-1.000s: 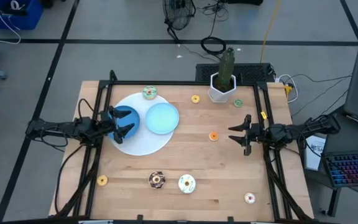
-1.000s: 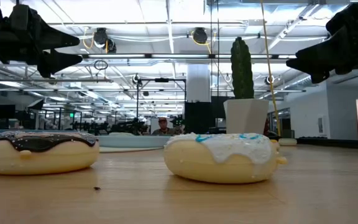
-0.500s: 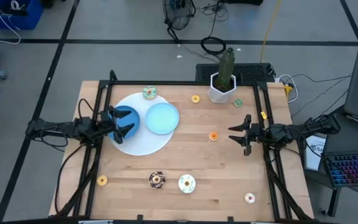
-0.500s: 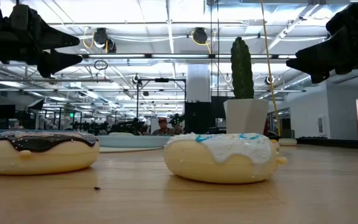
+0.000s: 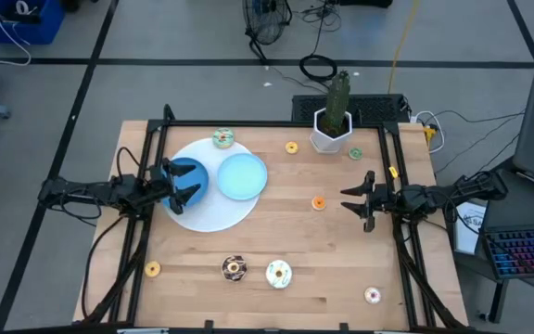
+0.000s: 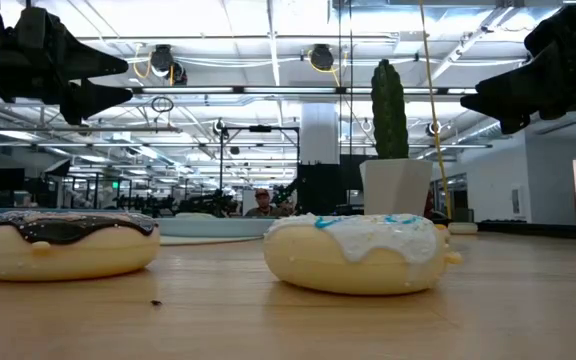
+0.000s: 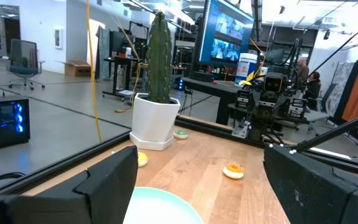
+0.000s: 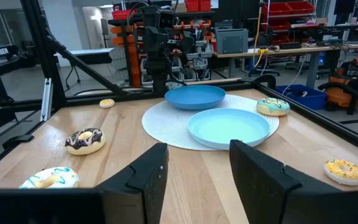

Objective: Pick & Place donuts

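Black right gripper (image 5: pixel 354 201): right of centre in the high view, above the table, fingers part open with nothing between them.
Black left gripper (image 5: pixel 183 185): left of centre in the high view, over the dark blue bowl (image 5: pixel 185 175), fingers apart and empty.
Nearest donut: an orange-iced donut (image 5: pixel 319 203) lies just left of the right gripper, apart from it and flat on the wooden table (image 5: pixel 295 250).
Upper row: a small yellow donut (image 5: pixel 291 147) and a green one (image 5: pixel 355 154) sit either side of the white cactus pot (image 5: pixel 331 132), above the right gripper in the frame.
Mat edge: a green-and-white donut (image 5: pixel 223 139) rests at the top rim of the white round mat (image 5: pixel 213 211), beside the light blue plate (image 5: pixel 242 176).
Lower row: a small orange donut (image 5: pixel 152 269) at lower left, a chocolate donut (image 5: pixel 235 269) and a white-iced donut (image 5: pixel 278 274) near bottom centre, a pink donut (image 5: pixel 372 296) at lower right; all well apart from both grippers.
Handling, by judgement: these look like light, stiff moulded toys with glossy icing that may slip; nothing fragile.
Where to hold, by judgement: come straight down and pinch across the ring's outer sides, or put one finger through the hole on the larger ones; the small ones lie low, so the fingertips need to reach almost to the wood.
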Action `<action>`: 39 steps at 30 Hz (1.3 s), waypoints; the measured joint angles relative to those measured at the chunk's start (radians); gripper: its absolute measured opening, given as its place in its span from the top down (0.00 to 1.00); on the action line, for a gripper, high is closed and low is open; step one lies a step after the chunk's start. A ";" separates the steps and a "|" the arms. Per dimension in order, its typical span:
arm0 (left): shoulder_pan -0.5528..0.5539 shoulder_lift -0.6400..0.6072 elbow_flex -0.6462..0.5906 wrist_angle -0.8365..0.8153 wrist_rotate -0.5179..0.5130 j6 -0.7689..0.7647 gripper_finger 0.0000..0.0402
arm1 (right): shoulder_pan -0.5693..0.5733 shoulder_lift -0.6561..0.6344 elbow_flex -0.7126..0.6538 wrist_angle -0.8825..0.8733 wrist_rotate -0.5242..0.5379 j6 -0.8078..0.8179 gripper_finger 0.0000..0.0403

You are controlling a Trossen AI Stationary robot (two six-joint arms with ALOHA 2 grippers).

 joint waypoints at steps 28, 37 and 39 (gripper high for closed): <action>0.000 0.000 0.000 0.000 0.000 0.000 0.14 | 0.000 0.008 0.026 0.045 0.122 -0.058 0.60; 0.000 0.000 0.000 0.000 0.000 0.000 0.14 | -0.180 0.381 0.496 -0.550 0.449 0.123 0.60; 0.000 0.000 0.000 0.001 0.000 0.000 0.14 | -0.275 0.506 0.607 -0.713 0.378 0.213 0.60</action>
